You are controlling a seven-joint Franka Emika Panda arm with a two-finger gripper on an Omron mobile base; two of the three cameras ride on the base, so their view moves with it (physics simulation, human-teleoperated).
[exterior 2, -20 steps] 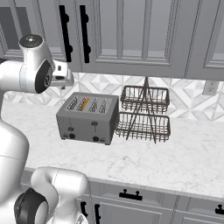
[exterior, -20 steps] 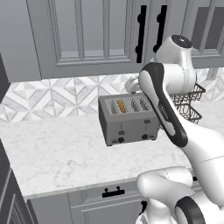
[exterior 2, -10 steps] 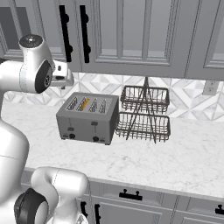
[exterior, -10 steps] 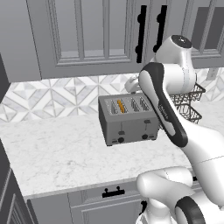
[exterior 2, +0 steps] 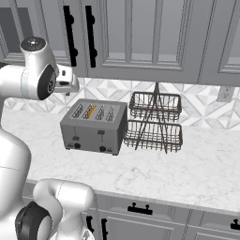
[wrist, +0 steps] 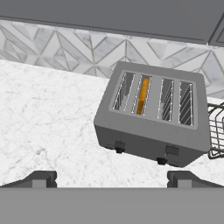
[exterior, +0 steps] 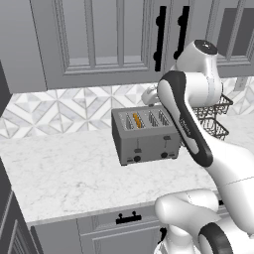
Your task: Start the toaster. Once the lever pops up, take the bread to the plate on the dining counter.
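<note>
- Grey metal, the toaster [wrist: 154, 119] sits on the marble worktop [exterior: 64, 173] with its back near the tiled backsplash [exterior: 59, 109] and its controls facing out toward me, which is why I come at it from the front.
- The bread [wrist: 142, 95] stands on edge in the second slot from the left, only its orange-brown crust showing, seated low and being toasted.
- The lever [wrist: 119, 145] is the left of two tabs on the front face, on the bread's side, with a black knob just below it; it looks down, so I judge the toaster already started.
- My gripper [wrist: 111, 178] hangs above and in front of the toaster, fingers spread wide and holding nothing. Wide suits me now: I need only wait for that tab to pop up, not grasp it.
- A wire rack [exterior 2: 154, 123] stands just beside the toaster's right end, so I would keep my approach to the left front, clear of the wires.
- The first step is in hand; the bread's trip to the plate waits on the lever popping up.
</note>
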